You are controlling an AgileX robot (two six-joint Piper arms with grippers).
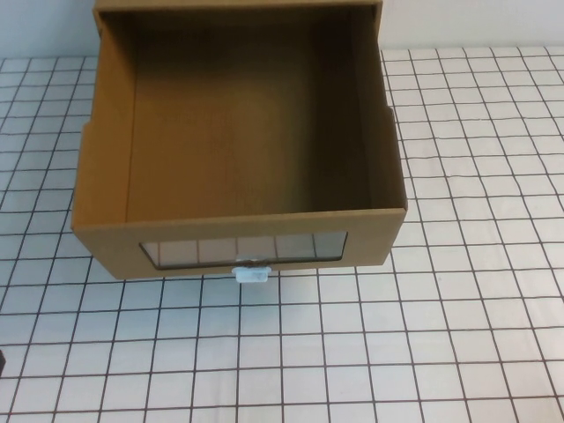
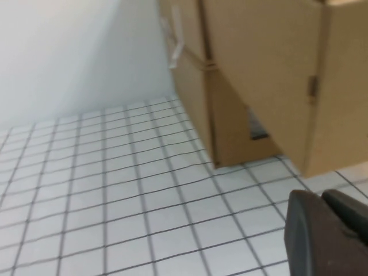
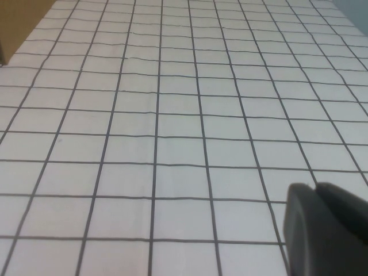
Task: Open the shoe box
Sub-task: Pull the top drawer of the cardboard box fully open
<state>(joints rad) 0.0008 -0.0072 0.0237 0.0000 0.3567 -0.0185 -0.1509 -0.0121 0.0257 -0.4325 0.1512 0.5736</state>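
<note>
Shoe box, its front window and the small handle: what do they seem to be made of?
Shoe box: brown cardboard, matte, folded edges. Window: probably clear plastic film; table lines show through. Handle: seemingly whitish plastic. Left gripper near box, right gripper over table, both shut.

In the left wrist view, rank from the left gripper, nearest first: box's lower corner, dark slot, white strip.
Left gripper, beside the shoe box:
1. lower corner, just ahead.
2. dark slot, along the side.
3. white strip, far end.
Right gripper: over the gridded table.

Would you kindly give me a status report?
Left gripper shut, beside shoe box. Right gripper shut, over table. Drawer pulled open, empty. Nothing blocking.
</note>
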